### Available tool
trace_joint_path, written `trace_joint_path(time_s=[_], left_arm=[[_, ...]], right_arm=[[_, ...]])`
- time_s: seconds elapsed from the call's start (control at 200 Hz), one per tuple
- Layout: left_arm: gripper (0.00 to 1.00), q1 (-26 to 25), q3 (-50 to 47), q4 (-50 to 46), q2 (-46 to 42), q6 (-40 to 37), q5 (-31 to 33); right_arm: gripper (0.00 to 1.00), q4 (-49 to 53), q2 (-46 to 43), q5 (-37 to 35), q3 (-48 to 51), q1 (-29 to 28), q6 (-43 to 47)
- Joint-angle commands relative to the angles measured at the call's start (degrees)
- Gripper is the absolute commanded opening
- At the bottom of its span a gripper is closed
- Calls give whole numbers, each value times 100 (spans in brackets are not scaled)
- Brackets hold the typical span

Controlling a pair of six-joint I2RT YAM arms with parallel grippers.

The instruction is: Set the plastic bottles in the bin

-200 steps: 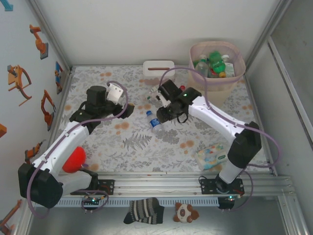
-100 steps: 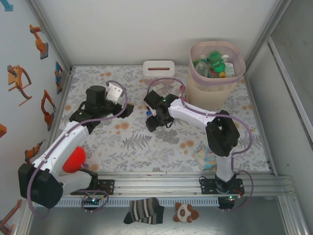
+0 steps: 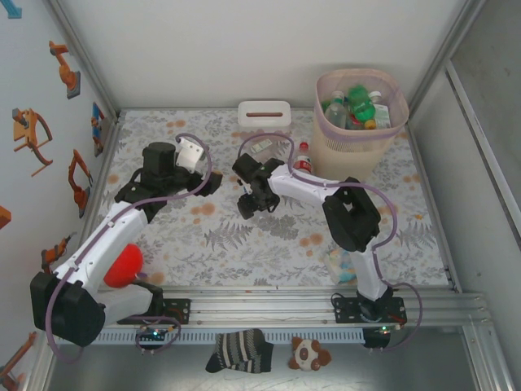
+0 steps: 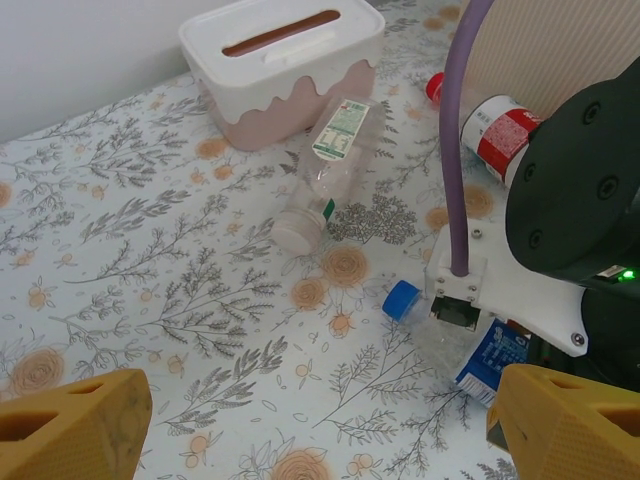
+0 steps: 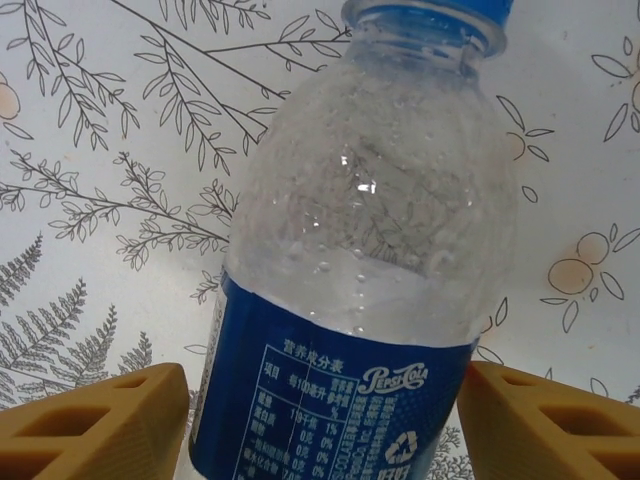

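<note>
While the right end effector (image 5: 322, 388) sits low over the blue-capped Pepsi bottle (image 5: 370, 250), we see its two yellow fingers (image 5: 95, 425) standing one on each side of the blue label, hard against it or very nearly so; we cannot tell whether they are actually gripping it. That bottle lies on its side on the flowered tabletop (image 3: 244, 244), roughly midway between the left and right edges and a little nearer the far edge, with its cap at the end away from the fingers. We find the left end effector (image 3: 212, 184) hanging above the tabletop between that bottle and the left edge, its jaws spread wide and holding nothing. From its wrist camera we make out two more bottles on the tabletop: a clear bottle with a white cap (image 4: 325, 165) lies on its side just in front of the white tissue box (image 4: 280, 60) at the far edge, and a red-capped bottle with a red label (image 4: 490, 125) lies just beside the foot of the bin (image 3: 358, 151). We see the pale pink bin standing in the far right corner, and it already holds several bottles (image 3: 354, 106), green and clear ones among them.
</note>
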State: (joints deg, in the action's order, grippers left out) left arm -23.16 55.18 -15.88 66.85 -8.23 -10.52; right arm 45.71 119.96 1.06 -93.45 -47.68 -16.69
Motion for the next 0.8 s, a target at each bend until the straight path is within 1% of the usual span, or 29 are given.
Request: trace_joint_path(time_s=[0.0, 0.17, 0.29, 0.791], left_arm=[[89, 31, 142, 98, 19, 69, -125], [89, 32, 159, 86, 48, 93, -172], [89, 31, 156, 81, 48, 93, -183], [89, 36, 169, 76, 15, 93, -180]], right_arm=[[67, 17, 83, 60, -123, -38, -44], [59, 12, 33, 35, -61, -38, -62], [55, 16, -58, 44, -78, -37, -78], [50, 360, -931, -15, -450, -32, -73]])
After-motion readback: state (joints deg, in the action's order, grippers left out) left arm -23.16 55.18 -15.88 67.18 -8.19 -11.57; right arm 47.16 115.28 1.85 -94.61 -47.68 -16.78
